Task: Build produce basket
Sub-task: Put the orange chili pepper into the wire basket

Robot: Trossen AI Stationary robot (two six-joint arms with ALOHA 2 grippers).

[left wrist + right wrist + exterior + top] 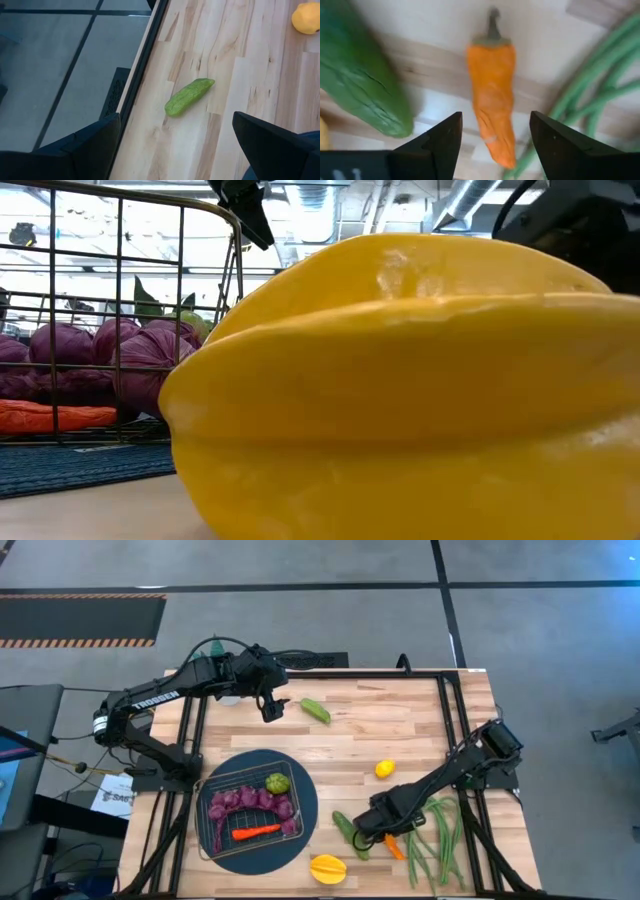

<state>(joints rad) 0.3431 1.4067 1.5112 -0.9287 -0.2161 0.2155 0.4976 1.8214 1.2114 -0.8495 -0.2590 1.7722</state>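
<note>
Wood-plank counter (pixel 420 730) sat on a black frame, grey floor around it. Right claw (pixel 383 831) was low over the near-right part of the counter, fingers spread, gripping nothing. Orange pepper (pixel 492 90) lay directly between and ahead of its fingertips (pixel 442 137), stem pointing away; whether the fingers touched it could not be told. Dark green cucumber (pixel 360 85) lay just beside that claw on one side, long green beans (pixel 590 95) on the other.

Left claw (pixel 270 705) hovered over the far-left part of the counter, fingers spread wide and empty. Light green pepper (pixel 189 96) lay on the wood ahead of it, apart from the fingers. Lemon (pixel 384 769) sat farther off, roughly between the two claws.

Basket (pixel 206 830) rested on the dark round mat (pixel 305 790), well to the side of the right claw. Inside it: purple grapes (pixel 245 802), a carrot (pixel 257 832) and a round green piece (pixel 277 783). Yellow star fruit (pixel 328 867) lay on the counter just off the mat, near the right claw; it filled most of the low view.
</note>
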